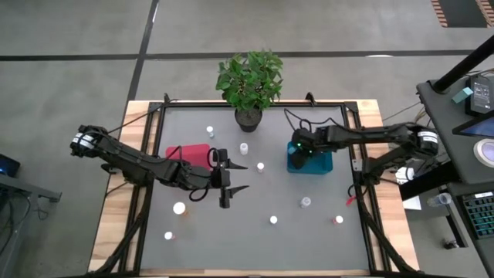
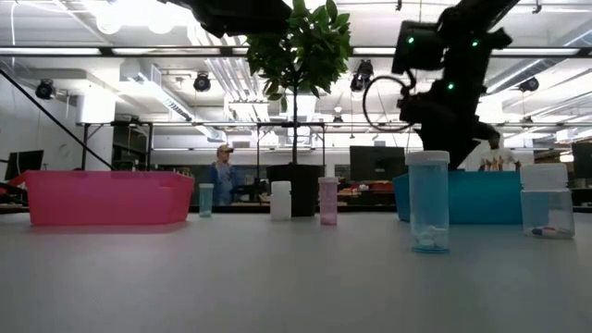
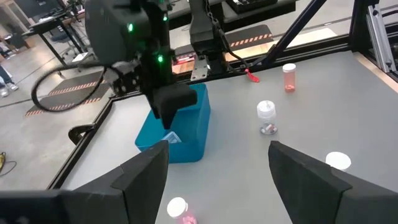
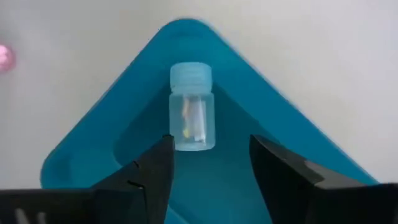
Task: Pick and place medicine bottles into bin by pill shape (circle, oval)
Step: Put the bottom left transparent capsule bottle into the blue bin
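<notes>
My right gripper [image 4: 210, 163] hangs open over the teal-blue bin [image 1: 315, 164], fingers pointing down. A clear bottle with a pale cap [image 4: 191, 109] lies on its side on the bin's floor, just beyond the fingertips and apart from them. My left gripper [image 1: 242, 177] is open and empty above the table's middle, between the red bin [image 1: 187, 152] and the teal-blue bin. Several white-capped bottles stand on the table, among them one by the left gripper [image 1: 261, 166], one near the plant pot [image 1: 244, 147] and one at the near left [image 1: 179, 208].
A potted plant [image 1: 248, 83] in a black pot stands at the table's far edge. More bottles stand at the near right [image 1: 306, 202], [image 1: 273, 220], [image 1: 338, 220] and the far left [image 1: 210, 130]. A person shows in the room behind [image 2: 222, 176].
</notes>
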### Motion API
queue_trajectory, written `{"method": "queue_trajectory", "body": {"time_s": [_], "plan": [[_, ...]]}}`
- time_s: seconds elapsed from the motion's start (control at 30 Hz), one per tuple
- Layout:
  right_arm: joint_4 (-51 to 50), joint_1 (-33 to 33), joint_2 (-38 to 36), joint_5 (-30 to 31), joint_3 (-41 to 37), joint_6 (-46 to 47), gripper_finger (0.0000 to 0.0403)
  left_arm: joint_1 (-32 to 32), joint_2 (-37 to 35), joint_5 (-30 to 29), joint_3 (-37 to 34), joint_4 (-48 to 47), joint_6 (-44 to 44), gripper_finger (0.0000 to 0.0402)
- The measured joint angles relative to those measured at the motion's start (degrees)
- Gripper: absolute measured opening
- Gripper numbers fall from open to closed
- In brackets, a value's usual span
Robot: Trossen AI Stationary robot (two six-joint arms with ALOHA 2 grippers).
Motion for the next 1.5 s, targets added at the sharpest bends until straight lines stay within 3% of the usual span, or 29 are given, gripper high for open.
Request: {"method": "queue_trajectory", "body": {"time_s": [0.63, 0.93, 1.2, 1.5], "plan": [[3.44, -0.69, 10.12, -0.32, 1.87, -4.28, 0.0177, 0.00, 0.02, 0.00, -0.55, -0.02, 0.00, 0.0255], [4.17, -0.88, 10.87, -0.02, 1.72, -4.96, 0.0137, 0.01, 0.02, -0.01, -0.55, -0.02, 0.00, 0.0255], [3.53, -0.87, 7.55, -0.02, 1.65, -4.96, 0.0119, 0.01, 0.02, 0.00, -0.55, 0.02, 0.00, 0.0255], [-0.07, 2.35, -5.46, 2.91, -0.31, -2.72, 0.0102, 0.00, 0.02, 0.00, -0.55, 0.35, -0.07, 0.0255]]}}
